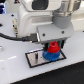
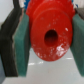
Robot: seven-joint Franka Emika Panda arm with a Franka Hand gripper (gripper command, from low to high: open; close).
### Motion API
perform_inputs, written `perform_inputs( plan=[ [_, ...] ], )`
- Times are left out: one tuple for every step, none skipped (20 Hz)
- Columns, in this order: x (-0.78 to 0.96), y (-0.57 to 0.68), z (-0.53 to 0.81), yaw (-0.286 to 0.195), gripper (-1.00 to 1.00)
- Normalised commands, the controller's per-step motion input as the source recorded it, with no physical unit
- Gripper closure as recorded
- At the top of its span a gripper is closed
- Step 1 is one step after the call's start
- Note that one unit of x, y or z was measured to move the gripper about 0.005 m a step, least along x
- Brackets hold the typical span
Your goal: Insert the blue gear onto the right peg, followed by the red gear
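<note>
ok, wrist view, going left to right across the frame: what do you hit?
Green-padded dark finger → small bright red round gear with centre hole → second green-padded finger. Both fingers press the gear's sides.

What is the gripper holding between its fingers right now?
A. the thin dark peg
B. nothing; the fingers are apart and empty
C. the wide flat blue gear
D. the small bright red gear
D: the wrist view shows the small bright red gear clamped between the gripper's green finger pads, while the blue gear lies below on the plate.
</note>
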Motion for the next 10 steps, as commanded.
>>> perform_inputs(
  plan=[
    [0.01, -0.23, -0.17, 0.0, 1.0],
    [0.02, -0.19, -0.1, 0.0, 1.0],
    [0.03, -0.14, 0.09, 0.0, 1.0],
    [0.05, -0.05, 0.2, 0.0, 1.0],
    [0.04, 0.1, -0.04, 0.0, 1.0],
    [0.07, 0.21, -0.1, 0.0, 1.0],
    [0.09, 0.32, -0.06, 0.0, 1.0],
    [0.08, 0.29, 0.0, 0.0, 1.0],
    [0.01, 0.11, 0.0, 0.0, 1.0],
    [0.11, -0.09, 0.06, 0.0, 1.0]
  ],
)
